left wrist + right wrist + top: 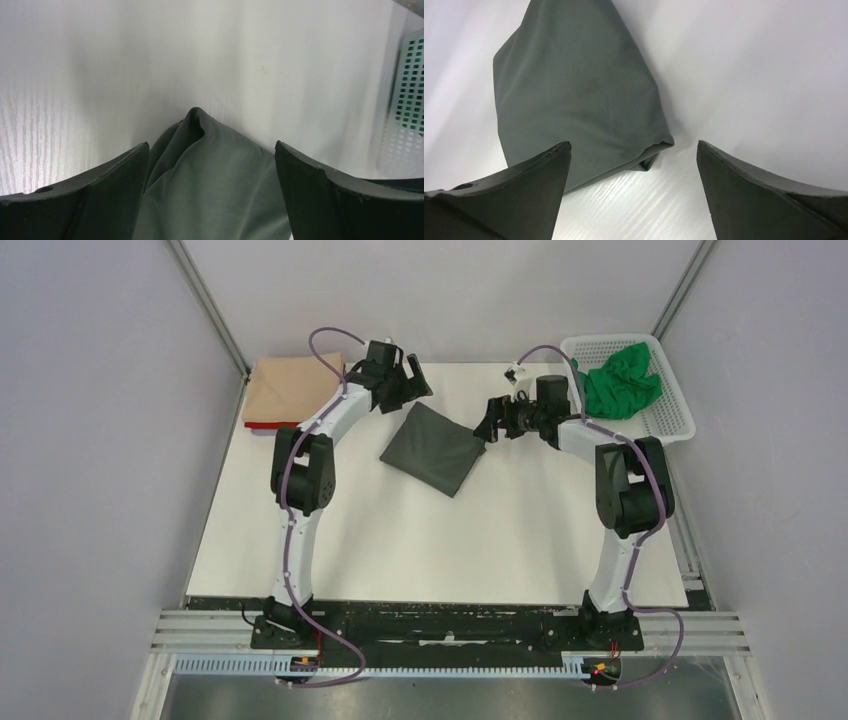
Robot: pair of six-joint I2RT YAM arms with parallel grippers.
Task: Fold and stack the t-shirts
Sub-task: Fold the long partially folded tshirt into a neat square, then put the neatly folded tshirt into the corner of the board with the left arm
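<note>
A folded dark grey t-shirt (434,448) lies as a diamond at the back middle of the table. My left gripper (408,390) is open over its far corner; in the left wrist view the shirt (210,185) lies between the spread fingers. My right gripper (487,424) is open just off its right corner; in the right wrist view the shirt (574,95) lies ahead. A folded tan t-shirt (290,387) lies on a red one (268,425) at the back left. A crumpled bright green t-shirt (622,382) sits in the basket. The pale lilac t-shirt shows under the red one.
A white mesh basket (668,400) stands at the back right corner, its wall also in the left wrist view (407,95). The white table (440,550) spreads toward the arm bases. Grey walls enclose the back and sides.
</note>
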